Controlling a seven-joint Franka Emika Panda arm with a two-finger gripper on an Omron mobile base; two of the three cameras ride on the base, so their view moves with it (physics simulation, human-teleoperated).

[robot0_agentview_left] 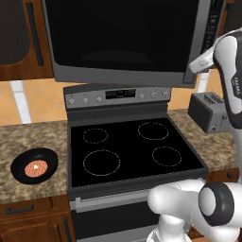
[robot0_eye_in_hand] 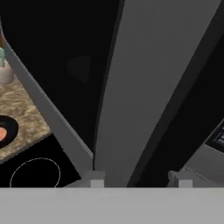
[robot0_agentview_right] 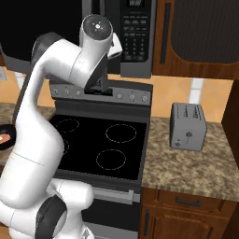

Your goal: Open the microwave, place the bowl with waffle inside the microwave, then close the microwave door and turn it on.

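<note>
While our claw (robot0_eye_in_hand: 138, 177) sits close against the microwave door (robot0_agentview_left: 123, 35), its two fingertips (robot0_eye_in_hand: 97, 178) stand spread on either side of the vertical grey handle bar (robot0_eye_in_hand: 144, 87), not pressed on it, so we read the claw as open. Across the left base view our wrist reaches up to the door's right edge, and the microwave (robot0_agentview_left: 130, 40) hangs above the black glass-top stove (robot0_agentview_left: 132, 144). Left of the stove, on the speckled bench (robot0_agentview_left: 28, 134), we see the black bowl (robot0_agentview_left: 34, 165) with the orange-pink waffle (robot0_agentview_left: 36, 167) lying inside it. Right of the stove a grey toaster (robot0_agentview_right: 187, 126) stands on the bench.
</note>
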